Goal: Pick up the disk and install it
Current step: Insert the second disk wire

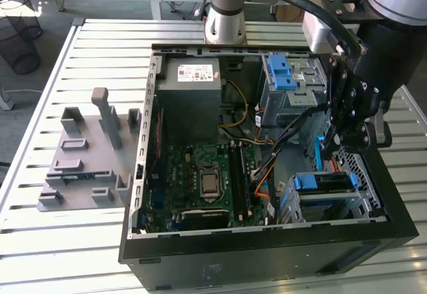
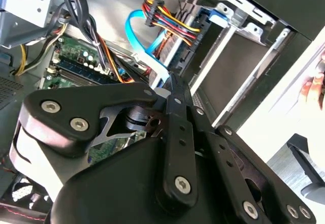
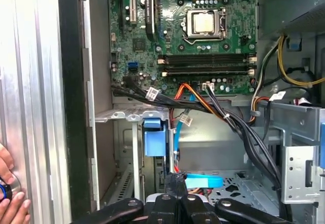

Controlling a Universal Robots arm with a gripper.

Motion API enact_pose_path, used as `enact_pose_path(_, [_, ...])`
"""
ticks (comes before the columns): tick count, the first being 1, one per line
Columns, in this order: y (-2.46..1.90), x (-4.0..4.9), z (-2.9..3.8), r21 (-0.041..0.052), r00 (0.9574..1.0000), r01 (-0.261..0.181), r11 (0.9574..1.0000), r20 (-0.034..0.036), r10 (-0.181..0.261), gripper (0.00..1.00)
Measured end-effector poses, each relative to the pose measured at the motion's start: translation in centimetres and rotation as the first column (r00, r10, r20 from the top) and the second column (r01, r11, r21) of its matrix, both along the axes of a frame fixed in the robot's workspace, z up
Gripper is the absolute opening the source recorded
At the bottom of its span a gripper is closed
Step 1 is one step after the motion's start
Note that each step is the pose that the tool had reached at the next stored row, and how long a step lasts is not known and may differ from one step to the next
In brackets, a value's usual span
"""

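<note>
In the exterior view the disk (image 1: 323, 183), a flat drive framed by blue rails, sits in the metal cage at the case's corner on that view's right. My gripper (image 1: 333, 146) hangs just above and behind that cage, inside the open computer case (image 1: 143, 174). Seen from the first wrist view, the gripper (image 3: 175, 178) has its black fingers drawn together with nothing visible between them. A light blue cable (image 3: 203, 182) lies just beyond the fingertips.
A grey power-supply box (image 1: 193, 84) and an upright blue latch on a grey bay (image 1: 283, 74) stand at the back of the case. Cable bundles (image 3: 223, 115) cross near the motherboard (image 3: 203, 26). A grey fixture (image 1: 87, 161) sits on the table. A person's hand (image 3: 7, 183) rests outside the case.
</note>
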State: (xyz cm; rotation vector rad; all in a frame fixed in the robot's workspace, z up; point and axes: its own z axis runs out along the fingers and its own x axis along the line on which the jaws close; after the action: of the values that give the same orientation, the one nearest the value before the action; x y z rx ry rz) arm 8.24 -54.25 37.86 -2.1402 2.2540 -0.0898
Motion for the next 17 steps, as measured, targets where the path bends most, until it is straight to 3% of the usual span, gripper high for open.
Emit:
enact_pose_path(4, [0.41, -0.01, -0.11, -0.0030, 1.0000, 0.000, 1.0000, 0.0000, 0.000, 0.17])
enact_pose_path(5, [0.41, -0.02, -0.17, -0.0055, 1.0000, 0.000, 1.0000, 0.0005, 0.000, 0.24])
enact_pose_path(9, [0.42, -0.04, -0.52, -0.0223, 1.0000, 0.000, 0.9998, 0.0048, 0.000, 0.25])
enact_pose_path(11, [0.44, -0.04, -0.68, -0.0273, 1.0000, 0.000, 0.9996, 0.0058, 0.000, 0.25])
enact_pose_path(12, [0.45, -0.05, -0.77, -0.0295, 1.0000, 0.000, 0.9996, 0.0061, 0.000, 0.31])
enact_pose_path(17, [0.47, -0.05, -1.28, -0.0431, 1.0000, 0.000, 0.9991, 0.0082, 0.000, 0.31])
